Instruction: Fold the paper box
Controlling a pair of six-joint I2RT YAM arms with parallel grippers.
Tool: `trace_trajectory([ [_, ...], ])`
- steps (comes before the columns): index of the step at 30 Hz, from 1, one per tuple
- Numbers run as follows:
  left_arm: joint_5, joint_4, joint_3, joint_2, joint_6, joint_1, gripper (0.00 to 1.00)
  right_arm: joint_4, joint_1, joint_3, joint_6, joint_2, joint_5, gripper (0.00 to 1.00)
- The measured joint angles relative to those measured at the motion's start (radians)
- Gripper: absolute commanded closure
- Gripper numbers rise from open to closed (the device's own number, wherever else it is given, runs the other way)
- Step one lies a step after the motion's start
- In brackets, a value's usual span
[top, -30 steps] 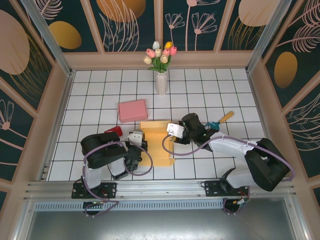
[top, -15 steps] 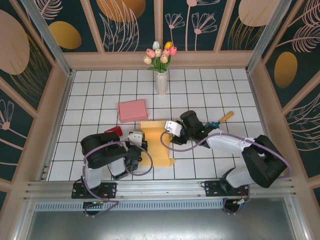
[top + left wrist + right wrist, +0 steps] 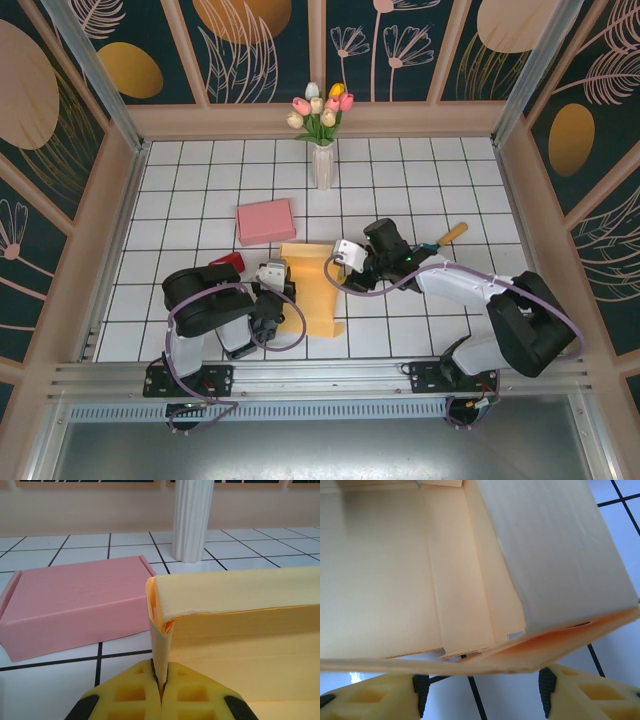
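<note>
one yellow paper box [image 3: 315, 288], half-formed, lies on the white tiled table [image 3: 200, 200] in the lower middle of the top view, between the two arms. judged light and thin: card that takes a crease but would bow or dent under a hard pinch. its face is smooth, so it is likely to skate on the tile unless pinned. left gripper [image 3: 161, 680] is closed tight on a raised side wall near its corner, the card standing upright between the pads. right gripper [image 3: 480, 692] has its jaws standing apart, the box's near flap edge lying across the gap, not visibly clamped. best holds look to be wall edges close to the fold lines, not mid-panel. pink box [image 3: 75, 605] sits near, to the upper left of it in the top view. no brand, label or writing readable on either box.
</note>
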State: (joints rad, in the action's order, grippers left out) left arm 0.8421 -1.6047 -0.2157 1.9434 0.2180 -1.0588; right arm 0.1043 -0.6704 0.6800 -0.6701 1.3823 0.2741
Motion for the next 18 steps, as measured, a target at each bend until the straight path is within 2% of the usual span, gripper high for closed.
trace_trajectory([
  [11, -0.007, 0.000, -0.002, 0.000, 0.000, 0.000, 1.00, 0.029, 0.037, 0.000, -0.005, -0.055, 0.036, 0.36],
  [18, -0.022, 0.000, -0.002, 0.000, 0.000, 0.000, 1.00, 0.086, 0.043, 0.000, -0.031, -0.055, 0.114, 0.33],
])
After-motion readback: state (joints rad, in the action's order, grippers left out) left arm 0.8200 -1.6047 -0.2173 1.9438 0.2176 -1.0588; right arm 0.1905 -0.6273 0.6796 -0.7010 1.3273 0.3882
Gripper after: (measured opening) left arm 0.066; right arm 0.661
